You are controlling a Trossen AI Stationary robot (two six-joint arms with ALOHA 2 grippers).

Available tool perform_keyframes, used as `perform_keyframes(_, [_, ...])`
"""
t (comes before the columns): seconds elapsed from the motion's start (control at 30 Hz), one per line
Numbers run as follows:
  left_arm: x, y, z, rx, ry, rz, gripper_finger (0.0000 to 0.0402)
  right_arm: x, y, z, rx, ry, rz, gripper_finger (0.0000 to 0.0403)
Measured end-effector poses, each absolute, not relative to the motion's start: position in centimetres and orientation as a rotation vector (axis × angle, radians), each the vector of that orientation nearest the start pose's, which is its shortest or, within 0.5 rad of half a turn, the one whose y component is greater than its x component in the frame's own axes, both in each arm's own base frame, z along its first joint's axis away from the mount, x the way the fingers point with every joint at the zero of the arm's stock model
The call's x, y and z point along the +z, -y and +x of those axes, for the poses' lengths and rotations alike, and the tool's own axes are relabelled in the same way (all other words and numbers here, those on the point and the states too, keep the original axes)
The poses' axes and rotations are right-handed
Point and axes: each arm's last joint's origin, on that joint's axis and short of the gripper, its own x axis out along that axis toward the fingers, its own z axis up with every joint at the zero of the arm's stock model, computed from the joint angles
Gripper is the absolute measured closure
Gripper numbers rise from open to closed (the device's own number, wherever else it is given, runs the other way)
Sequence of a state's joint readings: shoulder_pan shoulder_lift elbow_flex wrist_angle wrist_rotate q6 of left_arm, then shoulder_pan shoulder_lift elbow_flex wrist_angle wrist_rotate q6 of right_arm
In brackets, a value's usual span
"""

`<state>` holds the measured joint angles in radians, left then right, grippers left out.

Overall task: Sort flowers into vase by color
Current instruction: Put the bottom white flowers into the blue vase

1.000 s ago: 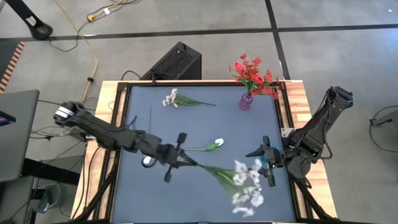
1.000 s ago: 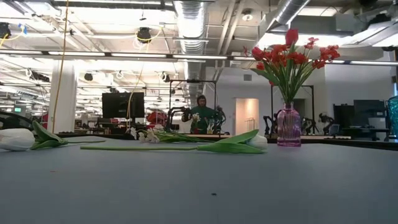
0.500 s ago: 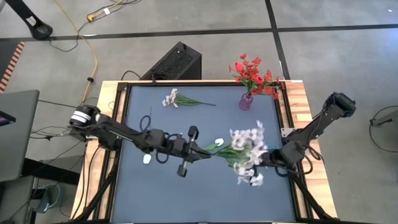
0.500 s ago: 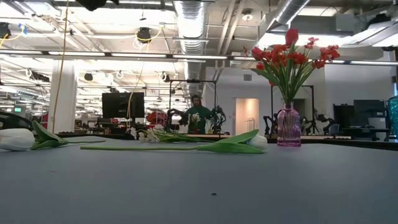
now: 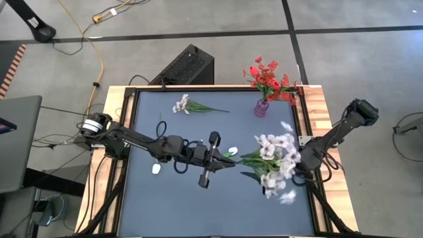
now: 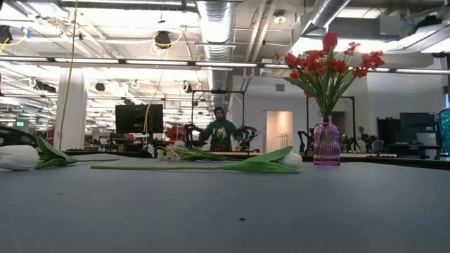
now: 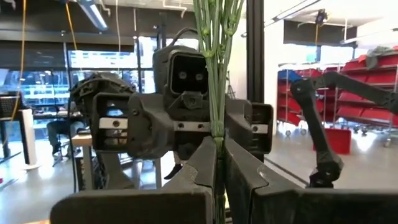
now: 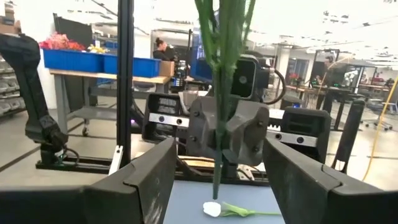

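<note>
Above the dark blue desk [image 5: 172,205] in a bright workshop, the left hand [image 5: 225,164] clamps the white blossom spray [image 5: 274,162]; the right hand [image 5: 299,173] gapes wide.

white tulip [image 6: 264,164] lying flat, red flowers [image 6: 327,63] in vase [image 6: 326,142]
</note>
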<state>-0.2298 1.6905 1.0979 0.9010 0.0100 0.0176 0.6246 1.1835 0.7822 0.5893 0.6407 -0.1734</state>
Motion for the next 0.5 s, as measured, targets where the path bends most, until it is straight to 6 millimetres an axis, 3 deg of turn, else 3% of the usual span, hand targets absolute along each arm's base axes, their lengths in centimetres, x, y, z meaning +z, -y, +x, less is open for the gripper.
perform_keyframes(0.5, [30.4, 8.5, 37.2, -0.172, 0.256, -0.025, 0.0401, 32.9, -12.5, 22.8, 0.013, 0.198, -0.075, 0.0139])
